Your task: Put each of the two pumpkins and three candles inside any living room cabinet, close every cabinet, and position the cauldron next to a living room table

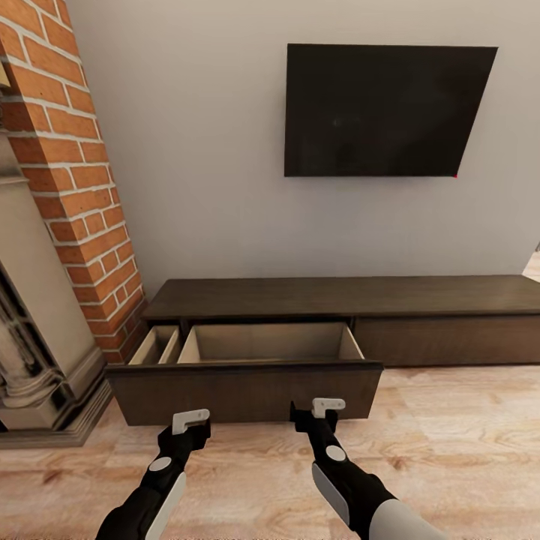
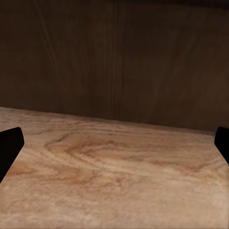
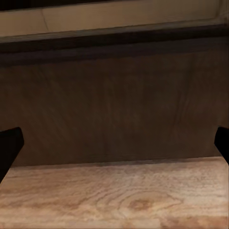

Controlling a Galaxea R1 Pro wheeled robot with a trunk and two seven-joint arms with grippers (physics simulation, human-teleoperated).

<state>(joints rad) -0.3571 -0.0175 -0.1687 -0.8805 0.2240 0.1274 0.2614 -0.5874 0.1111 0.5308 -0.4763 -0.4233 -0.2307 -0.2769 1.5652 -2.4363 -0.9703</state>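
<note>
The cabinet (image 1: 341,300) sits against the wall with its left drawer (image 1: 247,386) pulled out and, as far as the head view reaches, bare inside, so I'd judge nothing is stowed yet. Left hand (image 1: 190,422) and right hand (image 1: 324,409) hang just before the drawer front, both spread wide and holding nothing. Wrist views give the front panel (image 2: 114,57) and floor (image 2: 114,176) close up, and the head view adds the fireplace (image 1: 64,195) and TV (image 1: 382,109).

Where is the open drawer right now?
In the head view the open drawer sticks out of the cabinet's left end, beside the brick fireplace, just ahead of both grippers.
</note>
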